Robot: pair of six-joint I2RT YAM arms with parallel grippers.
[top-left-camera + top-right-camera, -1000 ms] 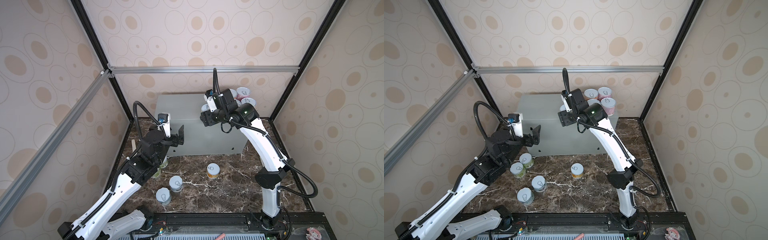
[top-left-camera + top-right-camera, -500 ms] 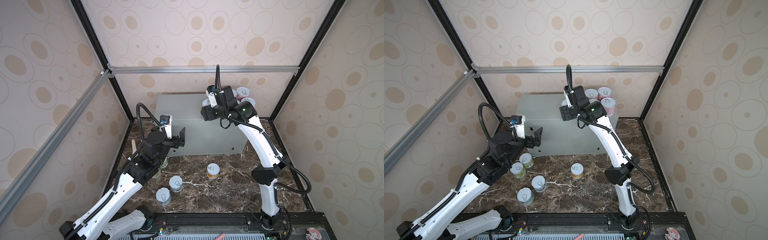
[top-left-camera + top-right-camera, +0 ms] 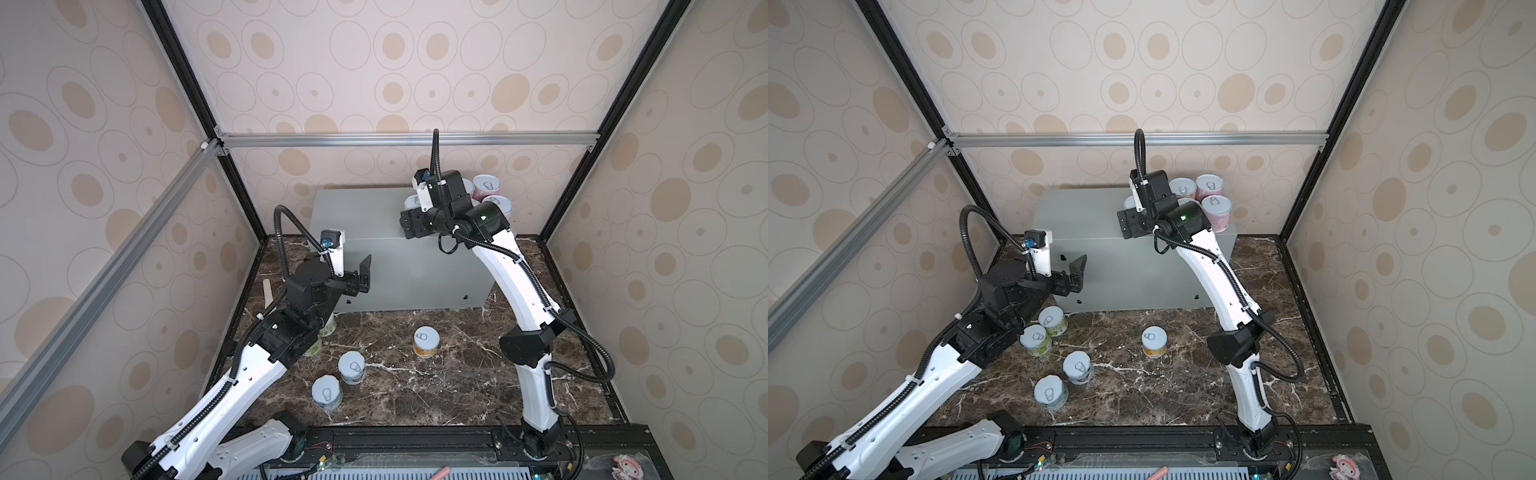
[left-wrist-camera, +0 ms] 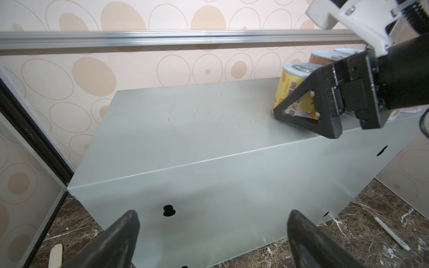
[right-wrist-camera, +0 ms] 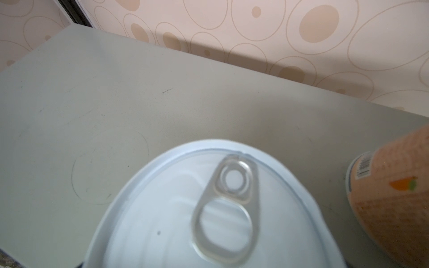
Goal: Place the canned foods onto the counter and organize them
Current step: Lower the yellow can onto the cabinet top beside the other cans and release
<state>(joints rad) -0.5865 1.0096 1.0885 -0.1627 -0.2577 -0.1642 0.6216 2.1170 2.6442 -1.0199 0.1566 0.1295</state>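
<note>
One yellow can (image 4: pixel 289 81) near the orange can (image 4: pixel 321 59) sits in my right gripper (image 4: pixel 299 104), clamped or freed I cannot tell; dragging could topple it.

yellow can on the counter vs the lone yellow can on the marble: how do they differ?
Support: the yellow can on the counter stands on top of the grey counter. The lone yellow can stands lower, on the marble in front of it.
Neighbours: the yellow can on the counter has an orange can close by. The lone yellow can stands apart from every other can.
Shared: both are upright, pull-tab lid up, with a yellow label.
</note>
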